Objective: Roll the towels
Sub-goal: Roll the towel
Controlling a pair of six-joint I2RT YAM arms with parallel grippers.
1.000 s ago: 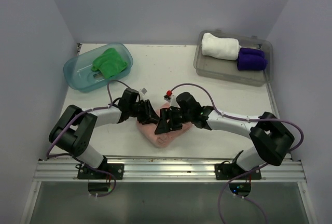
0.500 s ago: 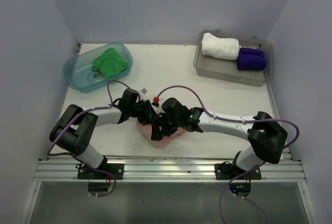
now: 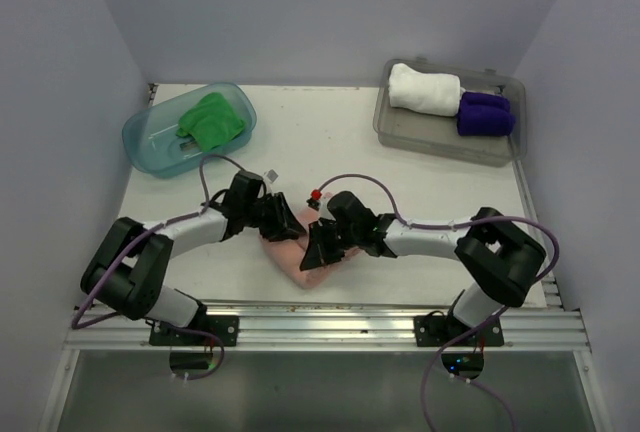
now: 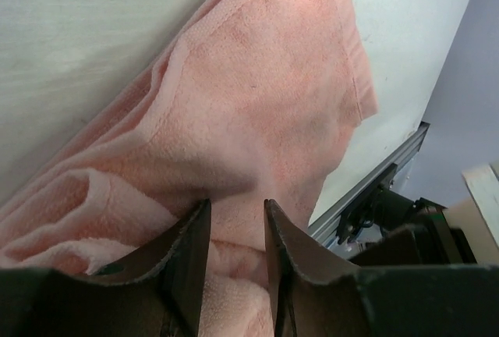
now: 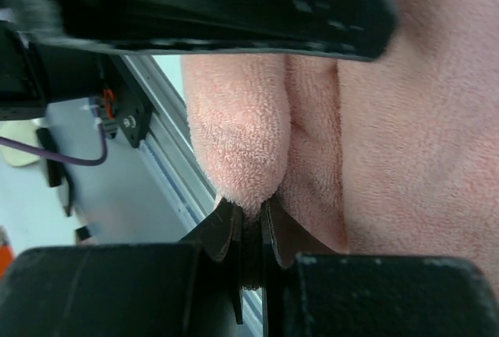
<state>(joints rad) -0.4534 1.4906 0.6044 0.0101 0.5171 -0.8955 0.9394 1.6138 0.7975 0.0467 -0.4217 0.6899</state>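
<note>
A crumpled pink towel [image 3: 296,254] lies near the table's front edge, between both arms. My left gripper [image 3: 284,224] lies low on its left part. In the left wrist view its fingers [image 4: 236,206] stand a little apart with a thick fold of the pink towel [image 4: 265,95] filling the gap. My right gripper [image 3: 318,250] sits on the towel's right side. In the right wrist view its jaws [image 5: 251,206] are pinched on the tip of a rolled fold of the pink towel [image 5: 234,126].
A teal tub [image 3: 140,142] at the back left holds a green towel [image 3: 212,119]. A clear bin [image 3: 400,132] at the back right holds a rolled white towel [image 3: 423,89] and a rolled purple towel [image 3: 485,112]. An aluminium rail [image 3: 320,324] runs along the front edge.
My right gripper has shut on a fold of the pink towel after shifting over it. The left gripper has stayed partly open and moved only slightly.
</note>
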